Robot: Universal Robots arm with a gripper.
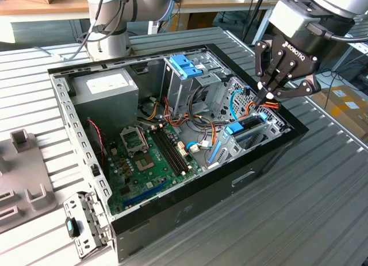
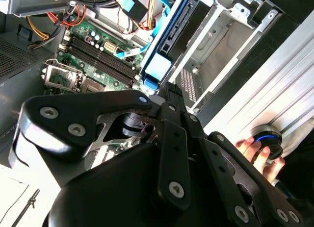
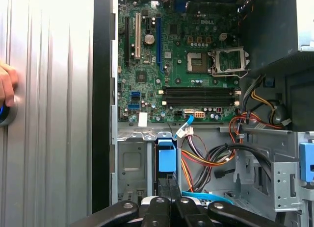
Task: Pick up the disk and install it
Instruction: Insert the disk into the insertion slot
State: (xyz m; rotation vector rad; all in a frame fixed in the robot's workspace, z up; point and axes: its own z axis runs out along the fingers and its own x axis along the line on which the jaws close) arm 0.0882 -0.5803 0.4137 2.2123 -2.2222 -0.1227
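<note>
Pincer [image 1: 265,96] closed, just above disk [image 1: 238,130] seated in case [image 1: 230,182].

a ribbed grey metal table [image 1: 322,197] carried everything. an open computer case [image 1: 190,205] lay on its side near the middle, its black wall facing the near edge. toward the exterior view's left, a grey moulded fixture [image 1: 23,180] sat on the ribs, well apart from the case. a perforated metal plate [image 1: 86,226] lay just beside the case's near corner. the arm's round base [image 1: 109,45] stood at the far side. in the first wrist view a person's hand [image 3: 6,85] touched a round blue-lit knob [image 3: 5,113] resting on the table.
</note>
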